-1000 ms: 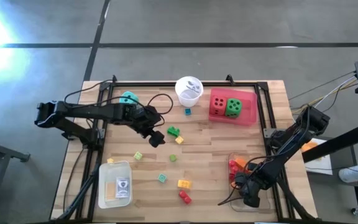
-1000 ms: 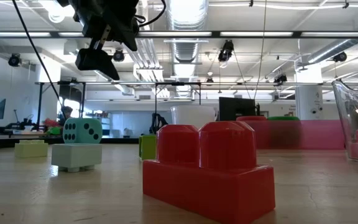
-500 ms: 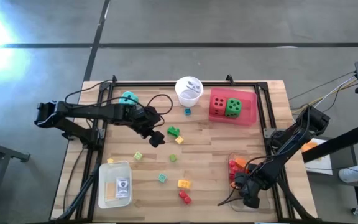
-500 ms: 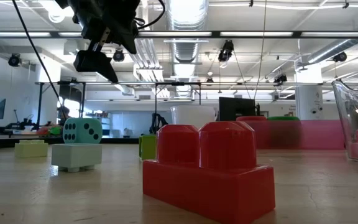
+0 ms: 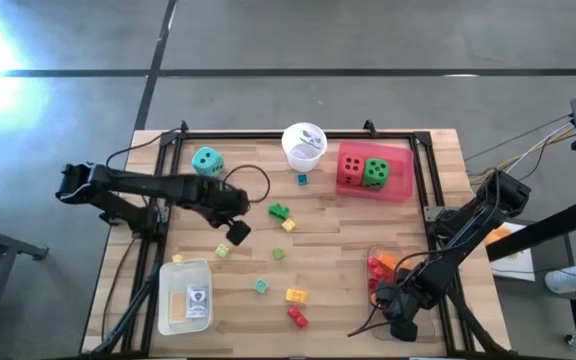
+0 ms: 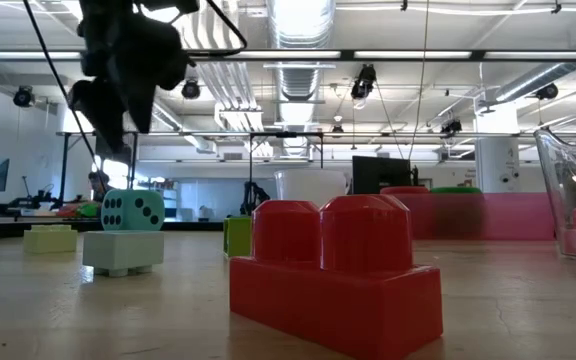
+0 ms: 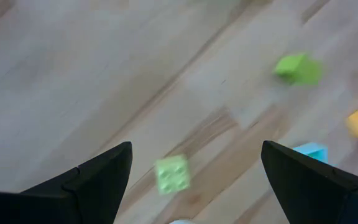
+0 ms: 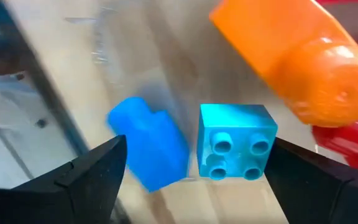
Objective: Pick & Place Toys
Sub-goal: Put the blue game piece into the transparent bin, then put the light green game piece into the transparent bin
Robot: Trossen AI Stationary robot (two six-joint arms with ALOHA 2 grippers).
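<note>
Setting: the site was a large open industrial lab or workshop.
Ceiling: exposed ducts [image 6: 298,40], pipes and strip lights ran overhead.
Floor: bare grey concrete [image 5: 268,40] surrounded the bench.
Bench: a wooden table [image 5: 348,250] carried a dark frame.
Background: stands, monitors [image 6: 383,172] and equipment filled the room.

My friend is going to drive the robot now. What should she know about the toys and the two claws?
Left end effector: open, empty, hovering over the light green brick on the table.
Right end effector: open over the clear tray, nothing held.
Done: blue bricks, an orange piece and red ones lie in the clear tray; red die and green die sit in the pink tray.
Left: teal die, green brick, yellow brick, red brick and other small ones on the table.
</note>
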